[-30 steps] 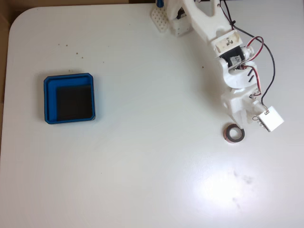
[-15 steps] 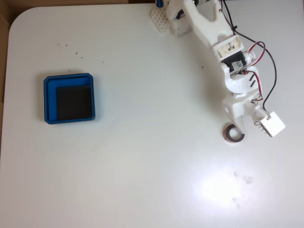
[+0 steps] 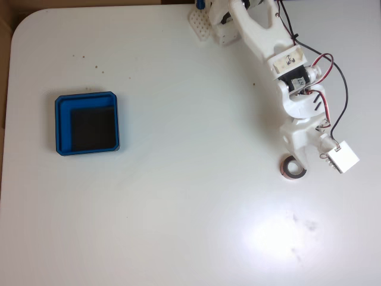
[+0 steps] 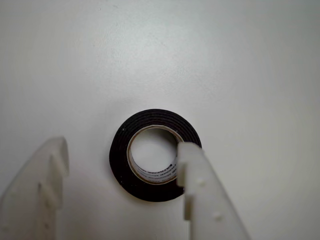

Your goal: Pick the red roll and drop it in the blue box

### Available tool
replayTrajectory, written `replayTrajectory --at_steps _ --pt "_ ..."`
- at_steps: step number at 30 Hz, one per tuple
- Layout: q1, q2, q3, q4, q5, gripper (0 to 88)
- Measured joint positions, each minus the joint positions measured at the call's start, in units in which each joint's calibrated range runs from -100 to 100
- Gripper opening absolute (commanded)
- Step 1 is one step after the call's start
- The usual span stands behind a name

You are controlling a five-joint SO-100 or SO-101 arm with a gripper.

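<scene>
The roll lies flat on the table, hole up. In the wrist view its top face looks dark with a pale inner core; in the fixed view it sits as a small ring toward the 3 o'clock side of the table. I judge it light and stiff, a wound tape ring that should not crush, though its smooth curved outer wall may slip out of a glancing pinch. The best hold looks like one wall of the ring, one finger in the hole and one outside, or else straight across the full width.

My gripper is spread apart, holding nothing. One finger overlaps the roll's 3 o'clock wall, tip at the hole's edge; the other stands clear at 9 o'clock.

The box waits well apart, toward 9 o'clock, its dark floor bare.
</scene>
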Motion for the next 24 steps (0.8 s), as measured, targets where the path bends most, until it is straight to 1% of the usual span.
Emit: replayTrajectory --at_steps 8,11,16,24 --pt "0.1 1.6 -1.4 0.2 0.1 20.4" --pt "0.1 2.2 -1.4 3.3 0.1 20.4" --pt "0.1 2.1 -1.4 11.4 0.1 20.4" --pt "0.0 4.8 -1.8 13.2 0.1 20.4"
